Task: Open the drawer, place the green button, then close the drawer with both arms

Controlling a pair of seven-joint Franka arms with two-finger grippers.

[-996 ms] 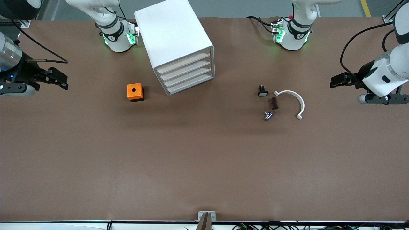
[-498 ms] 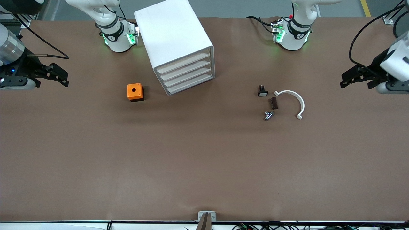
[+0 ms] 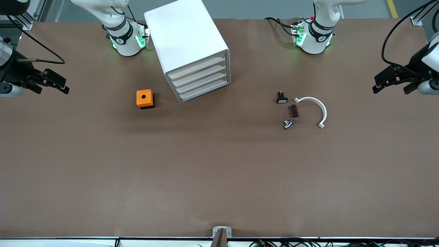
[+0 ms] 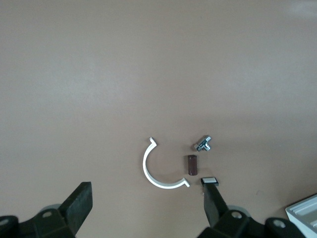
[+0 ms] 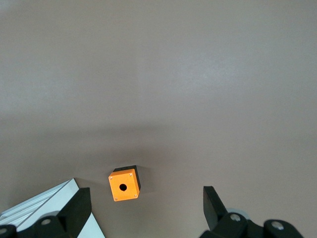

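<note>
Counter (image 3: pixel 219 171): a wide brown surface that carries everything
Cabinet (image 3: pixel 187 41): white and boxy, standing turned at an angle near the right arm's base; all four drawers are shut
Drawer (image 3: pixel 205 92): the lowest cream front, flush with the three above it and not yet opened
Right end effector (image 3: pixel 55 82): fingers apart and holding nothing, up over the right arm's end of the counter; its wrist view looks down on the orange box
Left end effector (image 3: pixel 389 80): fingers apart and empty, up over the left arm's end of the counter
Orange box (image 3: pixel 145 98): beside the cabinet, toward the right arm's end
White half-ring clip (image 3: pixel 313 109): lies near the small parts
Button: no green cap shows; only a black button with a white face (image 3: pixel 282 98), a brown block (image 3: pixel 294 111) and a metal fitting (image 3: pixel 288 124)
Advice: I think the right arm should go to the lowest front first, hook it squarely and pull along the cabinet's own angle
</note>
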